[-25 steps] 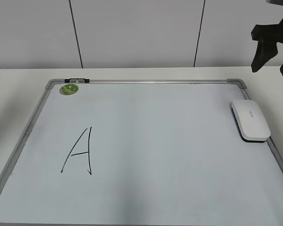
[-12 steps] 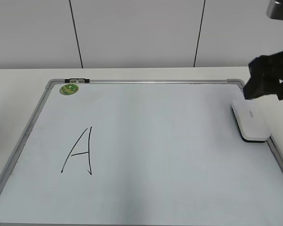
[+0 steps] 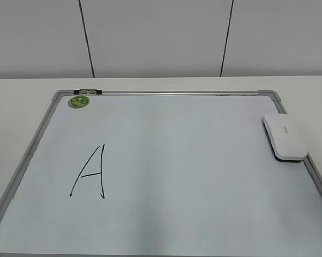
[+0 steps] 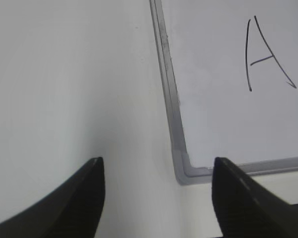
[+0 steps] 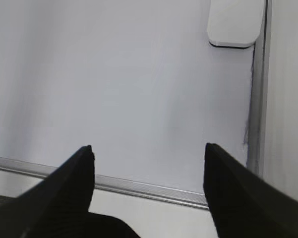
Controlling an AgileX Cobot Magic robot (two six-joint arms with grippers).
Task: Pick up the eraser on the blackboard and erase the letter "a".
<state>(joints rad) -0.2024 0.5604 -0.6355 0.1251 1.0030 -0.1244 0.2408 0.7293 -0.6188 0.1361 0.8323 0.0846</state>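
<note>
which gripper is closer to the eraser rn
Right. The right gripper hangs open over the whiteboard, with the eraser ahead of it by the frame. The left gripper is open at the opposite corner near the letter; no eraser shows in its view.

Green magnet (image 3: pixel 79 101) beside dark clip (image 3: pixel 88 92), perhaps.

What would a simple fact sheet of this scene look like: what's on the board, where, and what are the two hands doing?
Board: whiteboard, pale surface, grey frame, lying flat on a white table
Writing: the letter "a", black marker, left part of the board
Eraser: eraser, white, at the board's right edge, untouched
Magnet: green magnet, top left corner
Left hand: left hand, open, empty, over the board's corner
Right hand: right hand, open, empty, above the board
</note>
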